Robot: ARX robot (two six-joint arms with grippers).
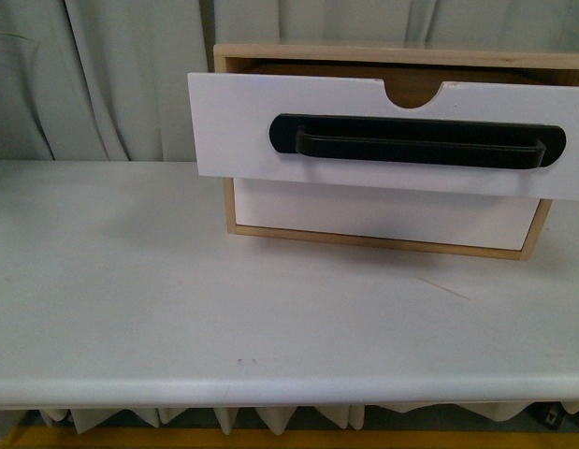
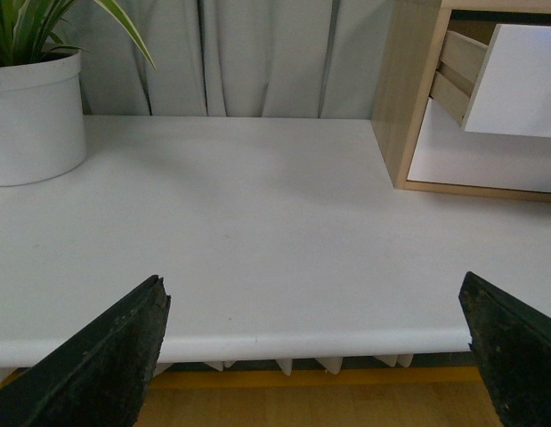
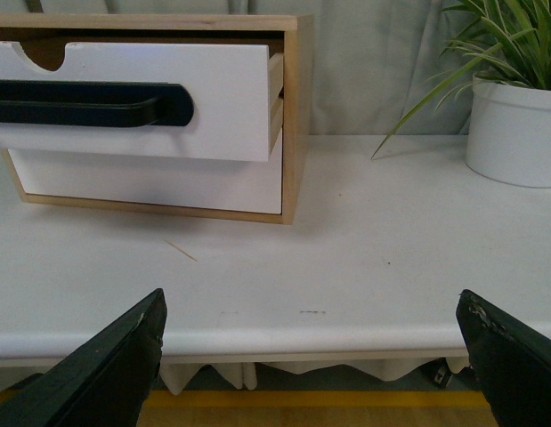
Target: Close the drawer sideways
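Observation:
The drawer [image 1: 252,131] has a white front, a long black bar handle [image 1: 415,145] and a semicircular notch in its top edge. It stands pulled out of a light wooden cabinet [image 1: 242,56] on the white table. It also shows in the right wrist view [image 3: 222,107] and, in part, in the left wrist view [image 2: 520,80]. Neither arm shows in the front view. My left gripper [image 2: 315,307] is open and empty near the table's front edge. My right gripper [image 3: 311,325] is open and empty near the front edge too, well short of the drawer.
A plain white drawer front without a handle [image 1: 383,217] sits shut below the open drawer. A white pot with a green plant [image 2: 30,116] stands left of the cabinet, another pot [image 3: 515,133] to its right. Curtains hang behind. The white table [image 1: 177,281] stretches in front.

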